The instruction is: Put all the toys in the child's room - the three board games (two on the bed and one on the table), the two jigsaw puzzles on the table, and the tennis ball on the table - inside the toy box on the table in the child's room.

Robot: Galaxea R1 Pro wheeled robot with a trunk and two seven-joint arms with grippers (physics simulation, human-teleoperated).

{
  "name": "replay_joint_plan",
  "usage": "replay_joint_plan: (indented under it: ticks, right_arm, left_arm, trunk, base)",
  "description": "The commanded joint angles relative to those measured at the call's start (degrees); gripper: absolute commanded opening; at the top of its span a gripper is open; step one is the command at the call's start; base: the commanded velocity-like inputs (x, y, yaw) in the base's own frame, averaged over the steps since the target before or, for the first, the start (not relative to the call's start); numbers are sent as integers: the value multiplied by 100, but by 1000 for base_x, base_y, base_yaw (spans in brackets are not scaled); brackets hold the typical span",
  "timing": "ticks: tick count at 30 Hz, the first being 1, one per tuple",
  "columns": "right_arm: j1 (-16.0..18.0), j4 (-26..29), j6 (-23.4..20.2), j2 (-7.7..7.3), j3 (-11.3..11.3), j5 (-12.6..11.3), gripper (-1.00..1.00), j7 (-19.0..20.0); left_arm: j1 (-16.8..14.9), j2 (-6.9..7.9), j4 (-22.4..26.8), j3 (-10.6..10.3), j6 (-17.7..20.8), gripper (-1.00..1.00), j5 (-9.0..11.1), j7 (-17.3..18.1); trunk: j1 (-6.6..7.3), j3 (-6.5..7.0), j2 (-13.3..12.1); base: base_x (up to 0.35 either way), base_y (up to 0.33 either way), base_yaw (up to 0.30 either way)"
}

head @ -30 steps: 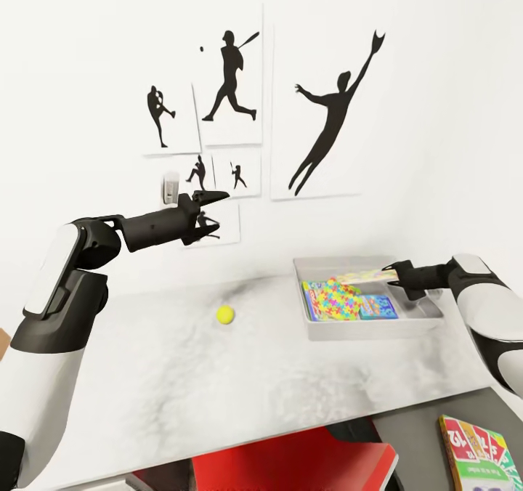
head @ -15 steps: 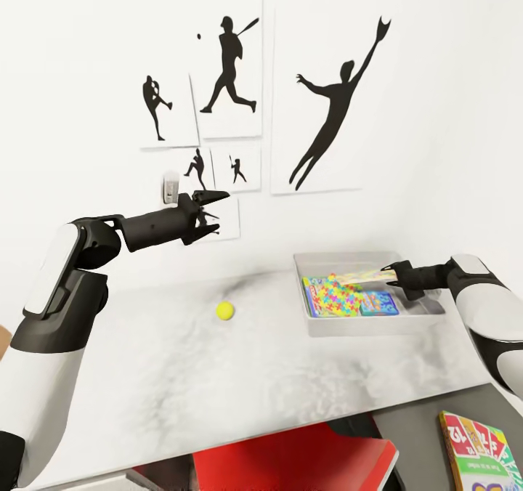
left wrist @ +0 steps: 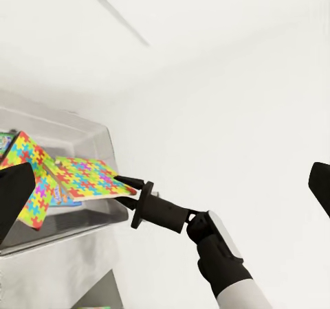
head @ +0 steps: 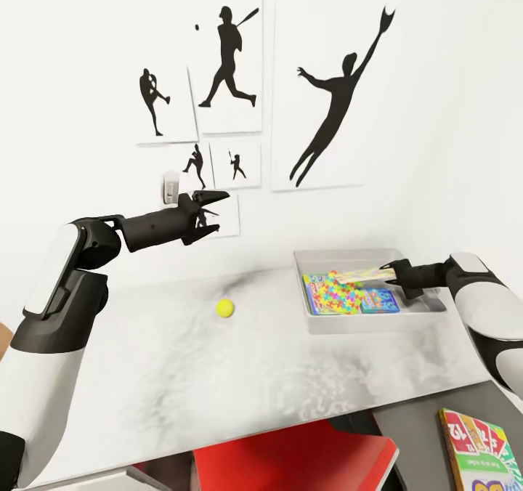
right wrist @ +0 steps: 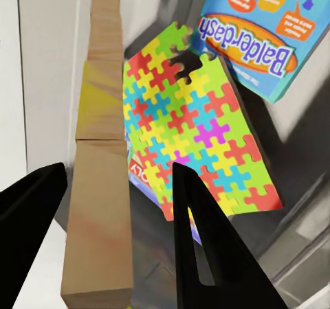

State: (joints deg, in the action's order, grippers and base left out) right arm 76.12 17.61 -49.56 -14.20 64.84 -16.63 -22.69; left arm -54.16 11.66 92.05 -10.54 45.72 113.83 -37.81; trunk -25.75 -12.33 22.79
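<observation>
1. On the desk (head: pixel 218 375), far right, sits the toy box (head: pixel 363 322), a shallow grey tray. It holds a bright jigsaw puzzle (head: pixel 340 296) leaning over a board game (head: pixel 317 295), and beside them a blue "Balderdash" board game (head: pixel 379 301).
2. Right end effector (head: pixel 388 268) pinches a second puzzle sheet (head: pixel 357 276) by its edge, held above the tray.
3. Tennis ball (head: pixel 225 307), yellow-green, lies mid-desk, well apart from the tray.
4. Left end effector (head: pixel 215 210) hangs above the desk, fingers spread, empty.
</observation>
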Motion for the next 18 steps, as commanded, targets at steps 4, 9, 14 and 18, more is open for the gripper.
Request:
replay_joint_plan:
  ticks: [4, 9, 14, 18]
  right_arm:
    - [16, 8, -7, 3, 6, -60, -100, -27]
    - [35, 7, -4, 4, 6, -56, -100, 104]
    - [45, 6, -2, 5, 5, -53, -100, 178]
    - [48, 6, -2, 2, 7, -52, -100, 205]
  left_arm:
    - [-8, 3, 4, -6, -10, 100, 61, -61]
    - [-8, 3, 5, -8, -10, 100, 61, -62]
    - [-11, 3, 5, -9, -10, 100, 61, -66]
    - [-13, 3, 5, -9, -10, 100, 61, -72]
  trunk:
    - [-4, -18, 12]
    - [-4, -21, 12]
    - [-4, -23, 12]
    - [-4, -32, 12]
  base:
    - [0, 0, 0]
    - [0, 0, 0]
    - [0, 0, 0]
    - [0, 0, 0]
